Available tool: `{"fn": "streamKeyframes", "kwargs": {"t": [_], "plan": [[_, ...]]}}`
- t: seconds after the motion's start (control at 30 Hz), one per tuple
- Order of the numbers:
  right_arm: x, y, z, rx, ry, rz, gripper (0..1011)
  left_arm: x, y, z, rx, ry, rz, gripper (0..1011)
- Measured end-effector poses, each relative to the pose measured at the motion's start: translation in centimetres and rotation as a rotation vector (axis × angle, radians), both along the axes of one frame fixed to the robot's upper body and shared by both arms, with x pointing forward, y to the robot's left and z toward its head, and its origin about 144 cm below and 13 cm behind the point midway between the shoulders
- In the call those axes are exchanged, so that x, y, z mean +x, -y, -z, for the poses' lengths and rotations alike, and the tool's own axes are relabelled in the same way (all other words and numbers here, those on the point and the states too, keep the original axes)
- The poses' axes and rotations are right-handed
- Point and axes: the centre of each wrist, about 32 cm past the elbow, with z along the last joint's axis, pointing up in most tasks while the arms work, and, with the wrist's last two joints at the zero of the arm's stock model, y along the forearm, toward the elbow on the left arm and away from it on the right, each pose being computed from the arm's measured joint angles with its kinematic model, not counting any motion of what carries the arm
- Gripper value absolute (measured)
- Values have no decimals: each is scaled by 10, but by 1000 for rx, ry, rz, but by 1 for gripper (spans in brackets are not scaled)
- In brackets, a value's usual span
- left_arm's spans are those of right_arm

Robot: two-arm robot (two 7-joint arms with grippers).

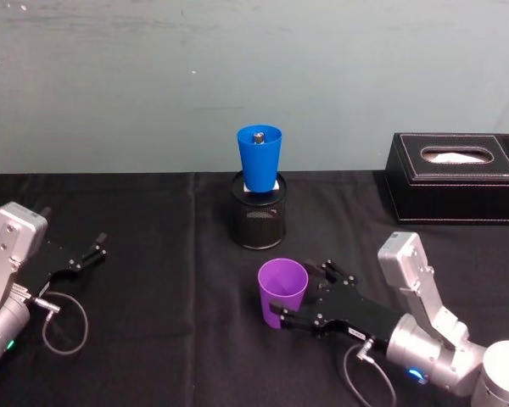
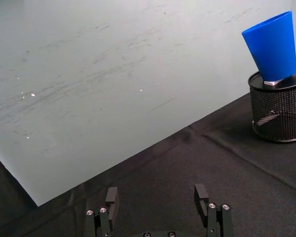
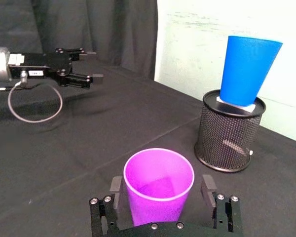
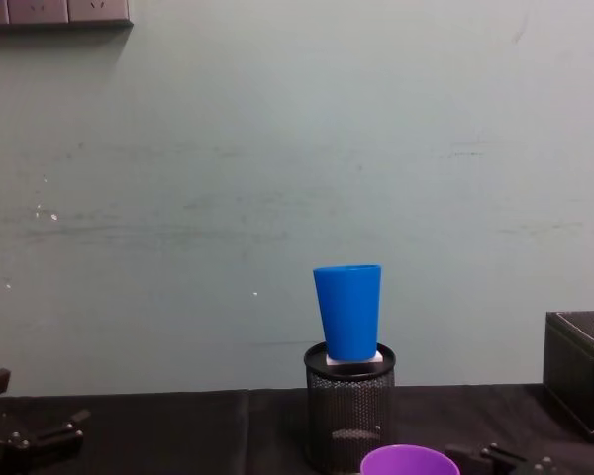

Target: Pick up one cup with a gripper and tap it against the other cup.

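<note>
Spread apart, the jaws of my right gripper [image 3: 160, 187] straddle the purple cup [image 1: 282, 290], with a sliver of gap on each side, so nothing is pinched. That cup stands upright on the black tablecloth [image 1: 170, 297]. At twelve o'clock from it, the blue cup [image 1: 260, 158] sits upright on a white block atop the mesh pen holder [image 1: 258, 219]. My left gripper [image 1: 95, 248] rests well off at nine o'clock, jaws parted too. At two o'clock sits a black tissue box [image 1: 454, 182].

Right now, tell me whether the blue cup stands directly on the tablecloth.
No, the blue cup sits atop the black mesh pen holder.
</note>
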Motion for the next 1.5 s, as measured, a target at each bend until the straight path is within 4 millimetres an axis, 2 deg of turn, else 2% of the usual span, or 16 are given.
{"fn": "streamKeyframes", "kwargs": {"t": [0.47, 0.87, 1.13, 1.37, 1.5], "plan": [[11, -20, 14, 39, -9, 11, 1003, 0, 0, 0, 0, 0, 0, 1000], [11, -21, 17, 52, 4, 13, 995, 0, 0, 0, 0, 0, 0, 1000], [11, -21, 16, 51, 3, 13, 805, 0, 0, 0, 0, 0, 0, 1000], [10, -21, 16, 50, 1, 13, 762, 0, 0, 0, 0, 0, 0, 1000], [7, -21, 2, 34, 18, 9, 751, 0, 0, 0, 0, 0, 0, 1000]]}}
